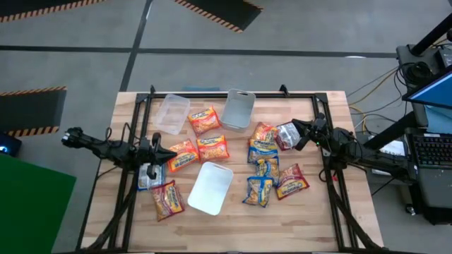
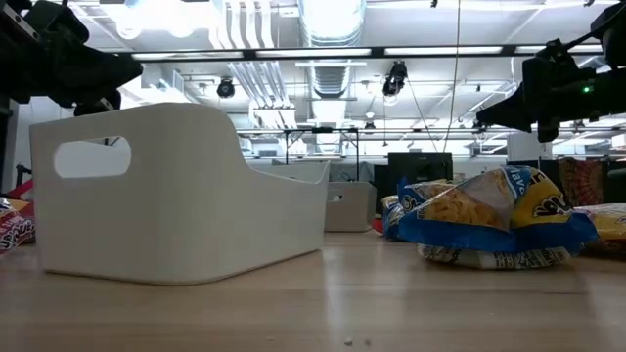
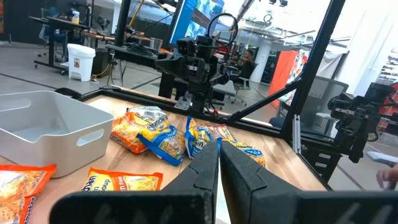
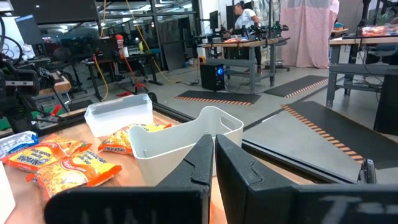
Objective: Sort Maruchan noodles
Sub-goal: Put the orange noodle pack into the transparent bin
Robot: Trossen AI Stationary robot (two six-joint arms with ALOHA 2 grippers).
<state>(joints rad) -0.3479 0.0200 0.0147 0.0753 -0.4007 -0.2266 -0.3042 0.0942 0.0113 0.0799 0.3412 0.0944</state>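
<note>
Pale wood, the surface (image 1: 233, 222) lay under me from edge to edge, with nothing yet sorted on it that I could judge. Three bins stood on it: a white one (image 1: 210, 188) near the middle, a grey one (image 1: 237, 109) at the far edge, a clear one (image 1: 171, 113) to its left. The Maruchan noodles (image 1: 267, 168) were scattered around them: orange packets (image 1: 209, 148) left of centre, between the clear bin and the white one, blue-and-yellow packets (image 1: 259, 190) in a heap right of centre, a dark red packet (image 1: 292, 180) beside that heap, and one more dark red one (image 1: 167, 200) near the front left.

My left hand (image 1: 164, 155) hung just above the left side, fingers pressed together and empty, right beside an orange packet. My right hand (image 1: 300, 134) hovered over the right side, likewise pressed shut and holding nothing.

I judged this to be the start, before any pick. The next move called for spreading one hand's fingers, dropping onto the nearest packet, and choosing a bin for its colour.
</note>
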